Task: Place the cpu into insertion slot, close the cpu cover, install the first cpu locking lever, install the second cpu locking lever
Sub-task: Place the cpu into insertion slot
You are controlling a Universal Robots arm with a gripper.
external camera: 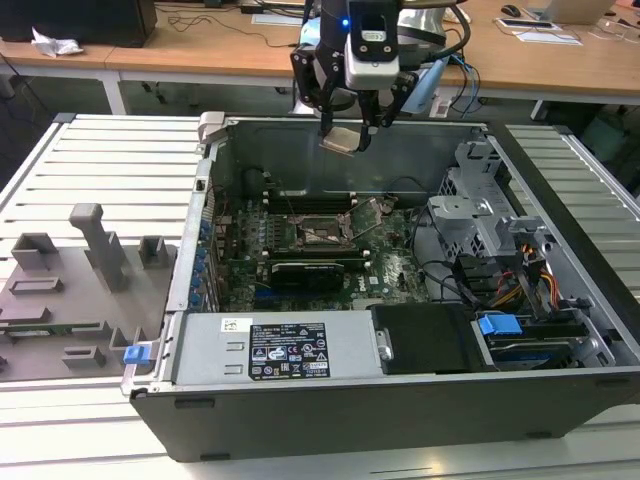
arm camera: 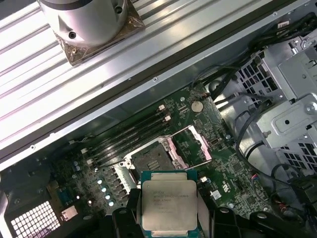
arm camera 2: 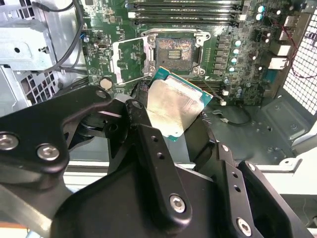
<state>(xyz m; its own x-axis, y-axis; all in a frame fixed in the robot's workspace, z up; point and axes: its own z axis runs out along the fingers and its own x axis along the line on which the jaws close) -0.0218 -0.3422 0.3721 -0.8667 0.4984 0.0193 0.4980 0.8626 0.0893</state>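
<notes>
My gripper [external camera: 345,130] hangs over the back wall of the open computer case, shut on the cpu [external camera: 339,140], a flat square chip with a silvery top. In both wrist views the black fingers [arm camera 2: 140,106] [arm camera: 130,210] clamp opposite edges of the cpu [arm camera 2: 173,106] [arm camera: 168,206]. Well below it on the green motherboard lies the insertion slot [external camera: 318,232] [arm camera 2: 173,49] [arm camera: 147,159], bare, with its dark pin field showing. The cpu cover [arm camera 2: 128,60] [arm camera: 191,144] is swung open beside the slot.
Long black memory slots [external camera: 315,200] run behind the socket and a long black card [external camera: 305,270] lies in front of it. A metal drive cage [external camera: 470,215] with cables fills the exterior view's right. A labelled power supply [external camera: 290,350] sits at the front, and a grey fixture tray [external camera: 70,290] lies outside the case.
</notes>
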